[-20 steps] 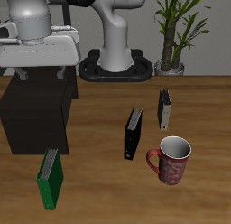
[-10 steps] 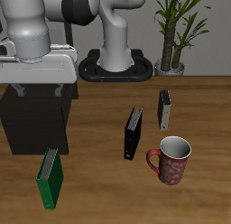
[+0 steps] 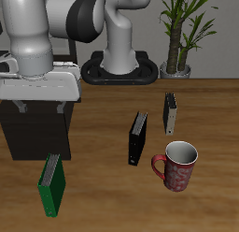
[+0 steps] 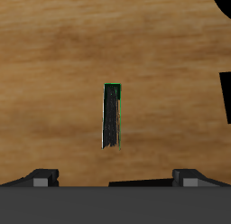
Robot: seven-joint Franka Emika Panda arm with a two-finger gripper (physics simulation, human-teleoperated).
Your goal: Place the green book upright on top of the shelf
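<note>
The green book stands upright on the table near the front edge, just in front of the dark shelf. In the wrist view it shows edge-on as a thin dark strip with green borders. My gripper hangs open and empty above the shelf's front part, higher than the book and a little farther back. Its fingers point down and hold nothing. The shelf's top is partly hidden by my hand.
A black book stands mid-table, a grey book behind it. A red patterned mug sits near the front. A potted plant stands at the back beside the robot's base.
My gripper has come down and moved toward the table's front, nearer the green book. The books and mug have not moved.
</note>
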